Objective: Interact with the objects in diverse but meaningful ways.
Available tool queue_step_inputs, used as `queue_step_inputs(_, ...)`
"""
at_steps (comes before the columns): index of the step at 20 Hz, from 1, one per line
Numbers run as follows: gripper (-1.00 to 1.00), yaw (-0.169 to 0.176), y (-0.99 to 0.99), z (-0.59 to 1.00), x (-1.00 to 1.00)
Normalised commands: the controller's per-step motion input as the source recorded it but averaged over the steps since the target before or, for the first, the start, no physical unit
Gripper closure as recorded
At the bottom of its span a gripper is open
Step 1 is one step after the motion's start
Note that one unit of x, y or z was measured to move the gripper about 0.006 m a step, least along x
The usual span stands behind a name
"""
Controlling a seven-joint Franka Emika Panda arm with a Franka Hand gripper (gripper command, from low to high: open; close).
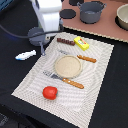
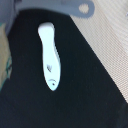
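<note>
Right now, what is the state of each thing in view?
white fish-like piece: flat on the black surface, off the mat
red tomato: on the mat
tan plate: empty
grey pot: upright, no lid
yellow packet: flat on the mat
gripper: visible

Both pictures are small and soft. The exterior view is evenly, fairly brightly lit; the arm [image 1: 47, 12] is washed out to near white and blurred, and the plate [image 1: 67, 66] throws only a faint shadow. In the wrist view the fish [image 2: 50, 56] glares pale against dark cloth, its edges smeared.
</note>
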Motion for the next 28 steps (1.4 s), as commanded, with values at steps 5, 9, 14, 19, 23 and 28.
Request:
queue_step_inputs(5, -1.00, 0.029, -0.51, -0.64, -0.71)
queue_step_inputs(9, -1.00, 0.040, -0.21, -0.71, -0.87)
queue_step_inputs(14, -1.00, 0.047, -0.07, -0.65, -0.93)
queue_step_inputs(19, -1.00, 0.044, 0.00, -0.17, -0.96)
queue_step_inputs(23, -1.00, 0.030, 0.00, -0.09, -0.94)
queue_step_inputs(28, -1.00, 0.010, 0.00, -0.22, -0.59)
